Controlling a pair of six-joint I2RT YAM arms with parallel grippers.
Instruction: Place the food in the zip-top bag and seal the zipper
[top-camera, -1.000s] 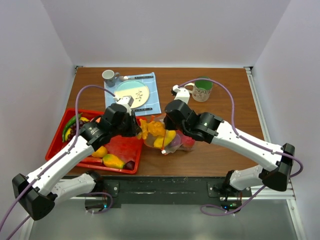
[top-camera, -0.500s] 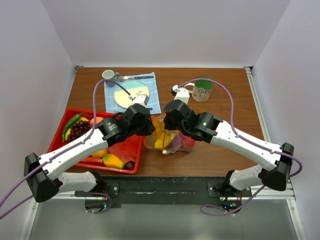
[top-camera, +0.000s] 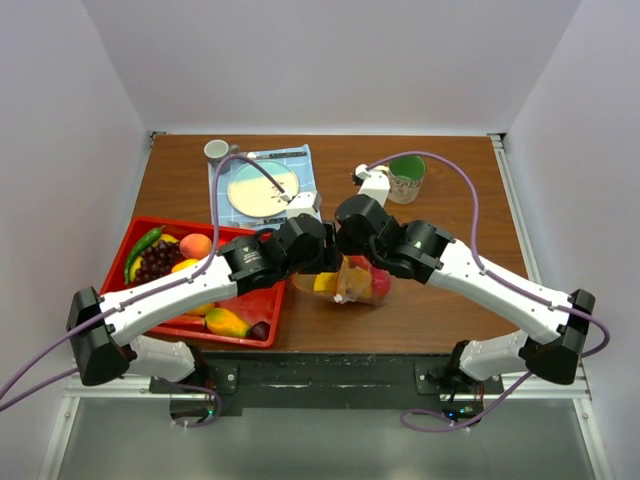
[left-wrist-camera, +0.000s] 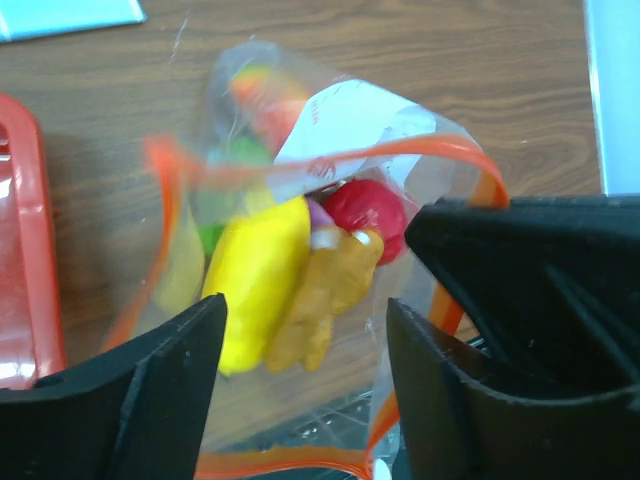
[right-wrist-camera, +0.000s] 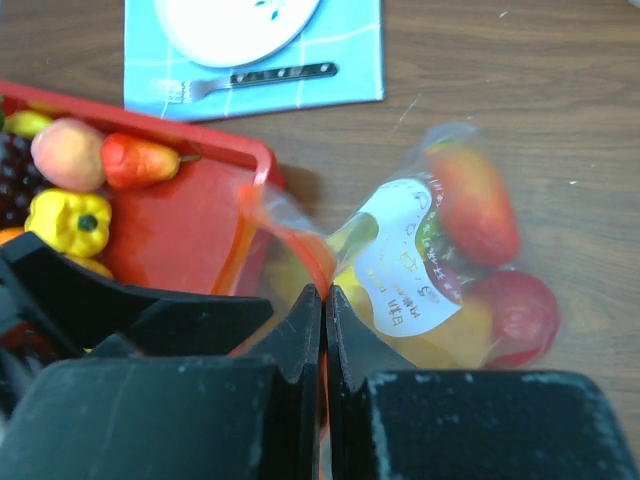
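The clear zip-top bag (top-camera: 358, 282) lies mid-table beside the red tray, holding yellow, orange and red food (left-wrist-camera: 262, 275). Its orange zipper (left-wrist-camera: 400, 152) rings an open mouth. My right gripper (right-wrist-camera: 324, 300) is shut on the zipper edge (right-wrist-camera: 318, 262) and holds the mouth up. My left gripper (left-wrist-camera: 305, 345) is open right over the bag's mouth, its fingers (left-wrist-camera: 160, 375) on either side of the opening, with nothing between them but the bag. In the top view both grippers meet over the bag, the left one (top-camera: 318, 262) close beside the right one (top-camera: 345, 262).
The red tray (top-camera: 118, 288) at the left holds several more pieces of food: peach (top-camera: 195, 245), green chili (top-camera: 141, 246), grapes (top-camera: 160, 262), mango (top-camera: 227, 322). A blue cloth with a plate (top-camera: 262, 187) and fork, a small cup (top-camera: 216, 150) and a green mug (top-camera: 405, 178) are behind.
My left arm swung right from the tray to the bag's mouth; the orange-yellow piece it carried now lies inside the bag. The right gripper kept its grip and shifted slightly.
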